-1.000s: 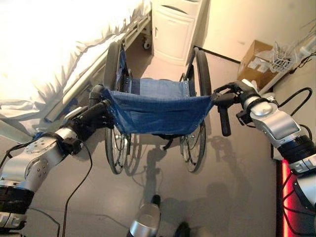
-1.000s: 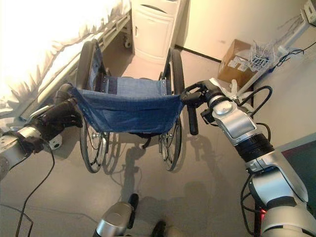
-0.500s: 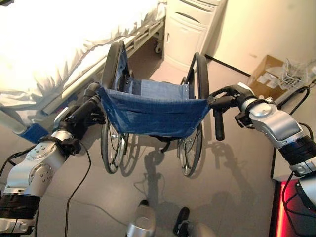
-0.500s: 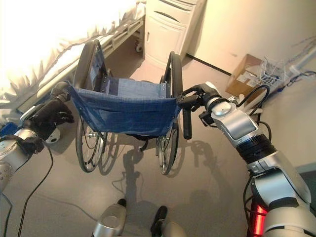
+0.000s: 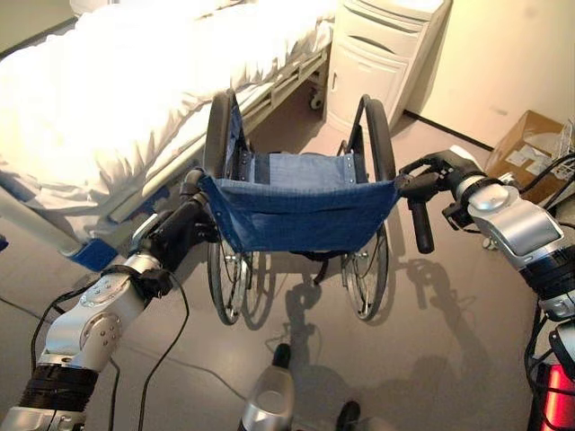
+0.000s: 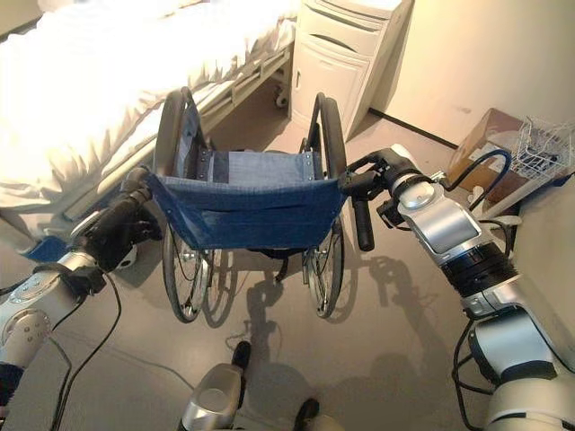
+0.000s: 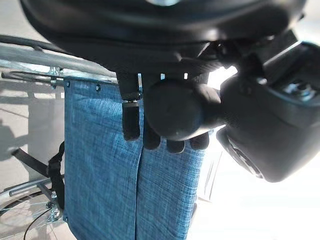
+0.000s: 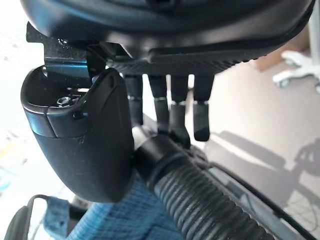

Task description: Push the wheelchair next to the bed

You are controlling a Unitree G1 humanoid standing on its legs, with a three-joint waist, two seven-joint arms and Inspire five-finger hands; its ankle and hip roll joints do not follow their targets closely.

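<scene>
Grey floor (image 5: 431,341) in a room with a bed (image 5: 108,117) under white bedding along the left side, and a white cabinet (image 5: 382,58) at the far wall just past the bed's end. There's a cardboard box (image 5: 526,144) over by the right wall, with a wire basket (image 6: 539,148) next to it.

The wheelchair (image 5: 301,211) sits on the floor right beside the bed's side rail, back facing the robot, blue cloth backrest stretched between the two big wheels. Its left wheel is close to the bed frame, can't tell if it's touching.

Left hand (image 5: 180,235) is wrapped round the left push handle (image 7: 182,107); in the wrist view the fingers curl around the black grip with the blue cloth right behind. Right hand (image 5: 440,171) is clenched on the right handle (image 8: 192,192), the ribbed grip running under the fingers and the thumb alongside it.
</scene>
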